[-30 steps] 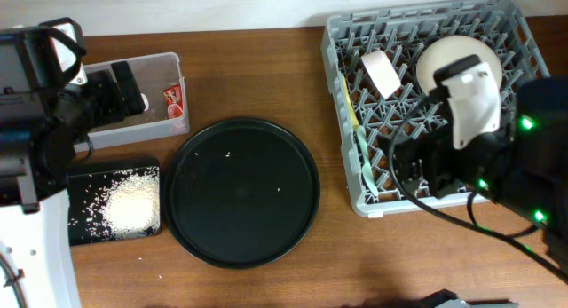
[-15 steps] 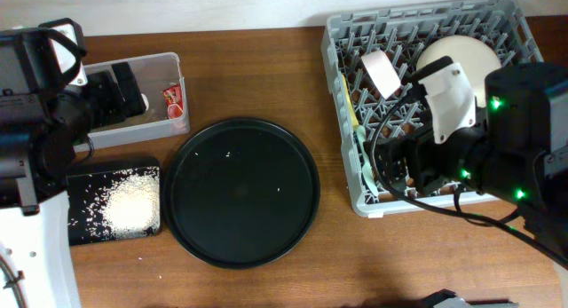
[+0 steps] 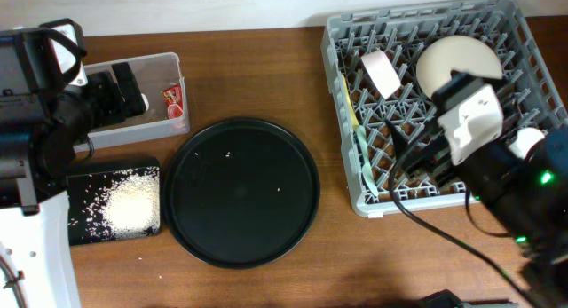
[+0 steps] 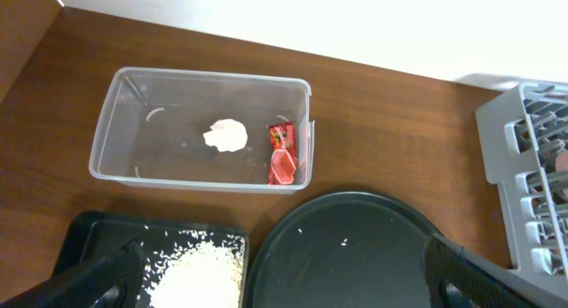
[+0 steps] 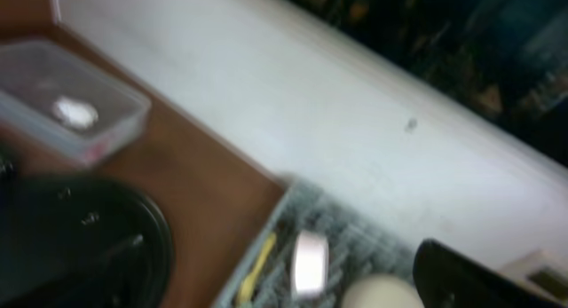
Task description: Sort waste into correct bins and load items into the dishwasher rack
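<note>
The grey dishwasher rack [image 3: 355, 201] at the right holds a cream plate [image 3: 448, 59], a white cup [image 3: 382, 71], a yellow utensil [image 3: 349, 104] and a pale-green utensil [image 3: 366, 166]. My right gripper [image 3: 417, 157] hovers open over the rack, holding nothing; its wrist view is blurred. In the clear tub [image 4: 115, 122] lie a white tissue [image 4: 226, 135] and a red sachet [image 4: 282, 153]. Rice [image 4: 200, 277] is heaped in the shallow black tray [image 4: 89, 232]. My left gripper [image 4: 280, 281] stands open and empty, high above both bins.
A large round black tray [image 3: 244, 193] with a few stray rice grains sits mid-table between the bins and the rack. A few grains lie on the wood by the black tray. The left arm's body [image 3: 35, 122] covers the table's left edge.
The right arm has swung above the rack and drawn slightly toward the back. The left arm and everything on the table stay as they were.
</note>
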Robot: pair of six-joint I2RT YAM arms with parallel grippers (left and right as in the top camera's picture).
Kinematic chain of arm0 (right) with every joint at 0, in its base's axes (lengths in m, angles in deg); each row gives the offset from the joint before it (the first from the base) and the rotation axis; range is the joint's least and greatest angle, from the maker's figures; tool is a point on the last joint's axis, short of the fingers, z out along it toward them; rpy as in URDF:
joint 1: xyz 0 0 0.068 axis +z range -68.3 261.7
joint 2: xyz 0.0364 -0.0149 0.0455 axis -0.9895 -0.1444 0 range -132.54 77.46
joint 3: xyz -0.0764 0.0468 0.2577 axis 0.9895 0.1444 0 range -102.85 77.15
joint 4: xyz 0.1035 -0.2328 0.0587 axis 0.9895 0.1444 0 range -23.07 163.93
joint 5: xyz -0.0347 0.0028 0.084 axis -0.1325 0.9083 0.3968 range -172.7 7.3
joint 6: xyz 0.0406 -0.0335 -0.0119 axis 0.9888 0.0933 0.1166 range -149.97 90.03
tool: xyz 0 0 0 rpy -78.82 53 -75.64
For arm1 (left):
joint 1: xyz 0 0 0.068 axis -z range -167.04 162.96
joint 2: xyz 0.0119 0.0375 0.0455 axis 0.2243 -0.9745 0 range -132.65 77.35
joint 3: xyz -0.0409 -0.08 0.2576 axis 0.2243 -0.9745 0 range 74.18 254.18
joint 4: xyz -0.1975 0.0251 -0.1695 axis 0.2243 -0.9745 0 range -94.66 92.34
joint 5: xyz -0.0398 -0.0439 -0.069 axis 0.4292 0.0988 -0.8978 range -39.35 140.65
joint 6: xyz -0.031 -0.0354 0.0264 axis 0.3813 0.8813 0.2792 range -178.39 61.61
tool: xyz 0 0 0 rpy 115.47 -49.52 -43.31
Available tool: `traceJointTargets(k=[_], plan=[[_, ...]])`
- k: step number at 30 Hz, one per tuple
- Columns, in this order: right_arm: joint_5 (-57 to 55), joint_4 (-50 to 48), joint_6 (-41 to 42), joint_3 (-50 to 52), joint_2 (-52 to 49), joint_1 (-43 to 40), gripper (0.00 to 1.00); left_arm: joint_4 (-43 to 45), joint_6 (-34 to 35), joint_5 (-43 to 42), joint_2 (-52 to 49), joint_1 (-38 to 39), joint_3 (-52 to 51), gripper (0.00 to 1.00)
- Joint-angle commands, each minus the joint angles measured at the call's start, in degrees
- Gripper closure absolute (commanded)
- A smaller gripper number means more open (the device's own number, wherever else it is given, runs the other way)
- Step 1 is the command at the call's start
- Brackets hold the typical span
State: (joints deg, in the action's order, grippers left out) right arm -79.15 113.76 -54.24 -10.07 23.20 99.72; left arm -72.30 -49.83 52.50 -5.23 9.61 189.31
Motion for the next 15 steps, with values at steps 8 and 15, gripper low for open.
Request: traceJointTargets(k=[8, 15], plan=[[5.53, -30.75, -1.40, 56.94, 27.52, -7.76, 0.02, -0.09, -0.52, -0.61, 0.81, -0.04, 0.52, 0.01], [5.49, -34.86, 6.73, 75.82, 47.60, -11.87, 0.02, -0.09, -0.52, -0.63, 0.81, -0.04, 0.52, 0.01]])
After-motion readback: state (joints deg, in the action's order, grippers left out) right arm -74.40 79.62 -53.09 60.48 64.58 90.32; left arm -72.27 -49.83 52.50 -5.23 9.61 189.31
